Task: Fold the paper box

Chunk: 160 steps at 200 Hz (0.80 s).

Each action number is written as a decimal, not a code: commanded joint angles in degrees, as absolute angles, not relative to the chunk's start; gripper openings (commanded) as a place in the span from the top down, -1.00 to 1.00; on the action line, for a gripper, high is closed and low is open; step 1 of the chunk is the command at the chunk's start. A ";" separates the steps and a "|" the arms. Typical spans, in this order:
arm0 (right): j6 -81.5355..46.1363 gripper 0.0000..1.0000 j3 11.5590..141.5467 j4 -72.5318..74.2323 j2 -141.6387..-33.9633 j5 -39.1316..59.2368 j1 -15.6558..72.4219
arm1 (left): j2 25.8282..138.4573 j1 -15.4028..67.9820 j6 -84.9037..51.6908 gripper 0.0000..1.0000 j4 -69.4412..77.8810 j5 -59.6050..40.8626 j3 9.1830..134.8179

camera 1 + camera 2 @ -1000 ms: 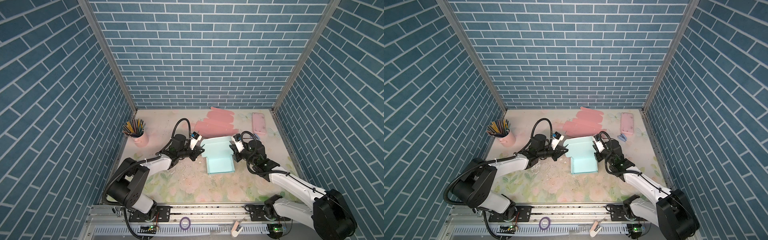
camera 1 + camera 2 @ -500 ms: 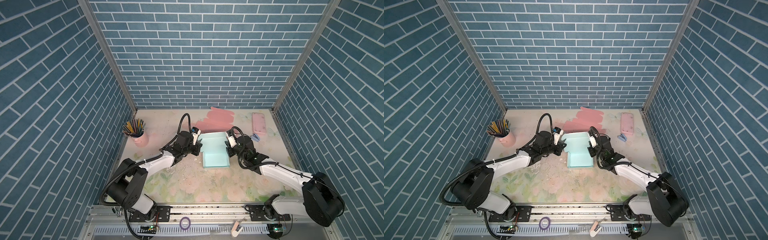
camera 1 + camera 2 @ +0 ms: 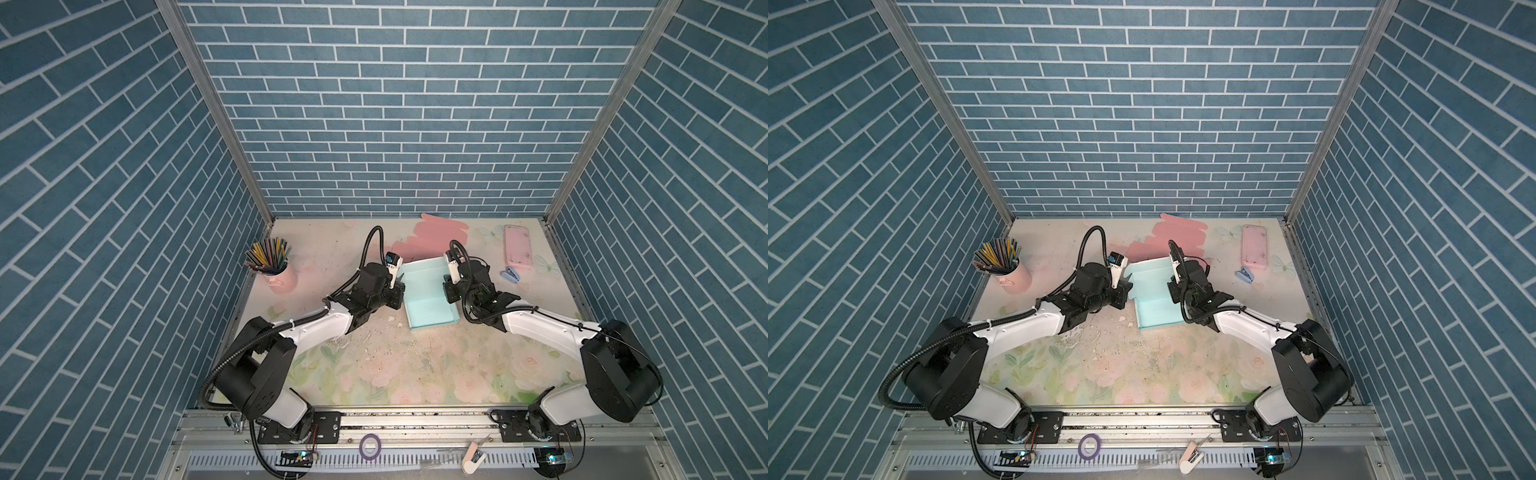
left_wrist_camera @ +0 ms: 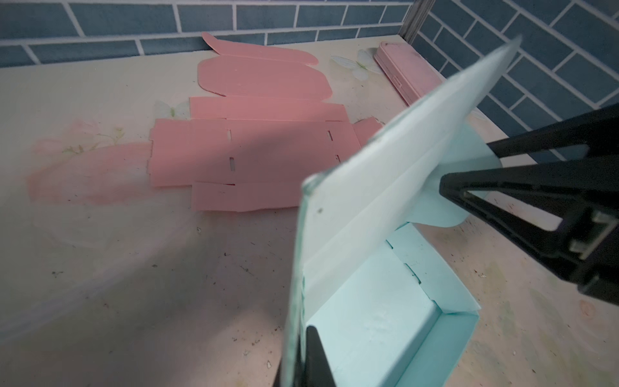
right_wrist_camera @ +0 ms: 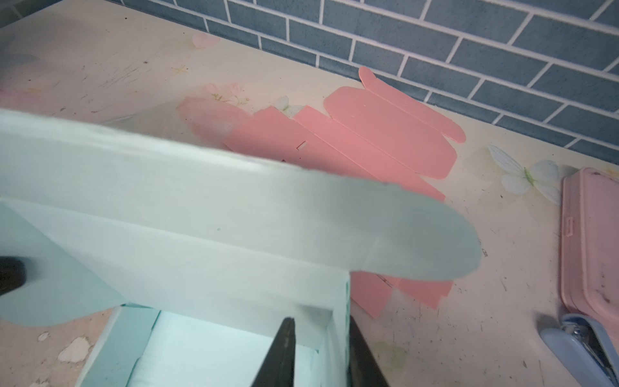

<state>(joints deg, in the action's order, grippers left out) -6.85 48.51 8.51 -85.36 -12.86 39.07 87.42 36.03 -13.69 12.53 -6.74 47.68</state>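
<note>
here, between brick walls (image 3: 395,124) on floral table (image 3: 395,374), left hand (image 3: 400,291) clamps paper box (image 3: 428,303), right hand (image 3: 449,291) parted.

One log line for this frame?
left gripper: shut on teal box | right gripper: open, astride box wall | lid: raised
</note>
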 commanded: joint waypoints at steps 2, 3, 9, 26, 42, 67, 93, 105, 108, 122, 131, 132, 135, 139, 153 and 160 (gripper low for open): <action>-10.32 0.48 51.25 5.82 -87.57 -14.27 40.94 | 89.34 37.24 -15.15 1.00 17.82 -3.50 50.49; -10.39 0.48 51.33 5.77 -87.64 -14.30 40.99 | 89.45 37.30 -15.22 1.00 18.00 -3.33 50.56; -10.98 0.47 51.57 5.80 -88.03 -14.52 41.13 | 89.95 37.56 -15.73 1.00 18.88 -2.29 50.91; -12.79 0.47 52.82 5.88 -89.46 -15.77 41.62 | 91.95 38.16 -17.33 1.00 21.07 0.11 52.24; -13.86 0.46 54.10 5.51 -90.77 -17.12 41.92 | 93.97 38.98 -18.57 1.00 23.24 2.10 53.27; -15.57 0.45 56.34 4.45 -92.87 -19.09 42.33 | 96.96 41.21 -18.92 1.00 25.31 6.06 54.87; -16.99 0.45 56.84 4.47 -94.13 -21.64 43.28 | 99.75 43.91 -18.90 1.00 27.23 11.50 55.55; -17.46 0.45 56.41 4.67 -94.27 -22.85 43.72 | 100.48 45.41 -18.42 1.00 28.76 14.45 55.02; -17.59 0.45 56.28 4.75 -94.15 -23.04 43.81 | 100.66 45.77 -18.12 1.00 29.30 15.17 54.82; -18.04 0.45 55.27 5.43 -93.79 -23.91 44.10 | 101.49 47.27 -17.24 1.00 32.16 17.88 53.60; -18.23 0.45 54.65 5.91 -93.49 -24.78 44.36 | 102.15 48.15 -16.86 1.00 34.22 19.65 52.66; -18.30 0.45 54.62 5.94 -93.46 -24.87 44.37 | 102.18 48.25 -16.87 1.00 34.47 19.80 52.52; -18.39 0.45 54.39 6.09 -93.33 -25.08 44.50 | 102.43 48.49 -16.72 1.00 35.17 20.42 52.16; -18.44 0.45 54.08 6.27 -93.15 -25.29 44.46 | 102.63 48.88 -16.67 1.00 36.27 21.14 51.67; -18.94 0.45 53.23 6.87 -92.69 -25.92 44.54 | 103.62 50.02 -16.62 1.00 40.07 23.64 49.74; -19.15 0.45 52.84 7.12 -92.46 -26.01 44.58 | 104.04 50.47 -16.83 1.00 41.85 24.62 48.89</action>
<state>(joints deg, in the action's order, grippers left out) -16.43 54.17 4.25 -93.36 -28.71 42.17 102.28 46.72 -16.82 30.35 23.44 51.11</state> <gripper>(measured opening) 0.274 0.056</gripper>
